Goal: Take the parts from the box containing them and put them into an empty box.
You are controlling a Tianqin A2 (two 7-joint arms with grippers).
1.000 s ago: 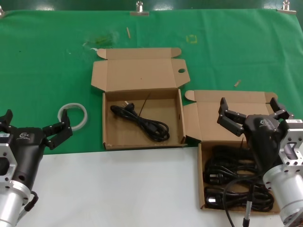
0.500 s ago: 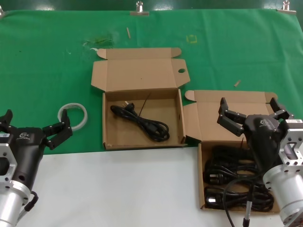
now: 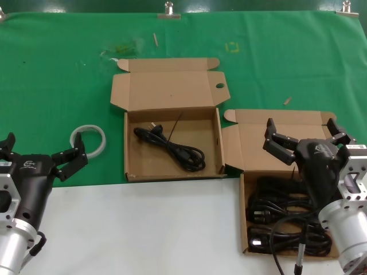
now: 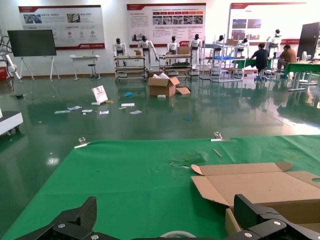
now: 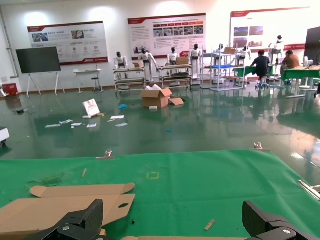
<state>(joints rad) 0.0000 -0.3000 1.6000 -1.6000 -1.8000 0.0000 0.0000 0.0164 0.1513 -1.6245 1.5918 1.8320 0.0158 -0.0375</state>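
Observation:
The box containing them (image 3: 250, 146) lies open at the right front, with several coiled black cords (image 3: 281, 220) inside. My right gripper (image 3: 300, 129) hangs open over that box's raised lid, nothing between its fingers. The other box (image 3: 149, 161) lies open in the middle and holds one black cord (image 3: 170, 146); its lid (image 5: 55, 210) shows in the right wrist view. My left gripper (image 3: 43, 148) stands open and empty at the left front, near the white tape ring (image 3: 89, 139). In the left wrist view the middle box's lid (image 4: 260, 184) lies beyond the open left gripper (image 4: 167, 220).
A green cloth (image 3: 57, 69) covers the far part of the table, and a white strip (image 3: 143, 229) runs along the front. Small wooden bits (image 3: 287, 101) lie on the cloth behind the right box. Metal clips (image 3: 169, 8) hold the cloth's far edge.

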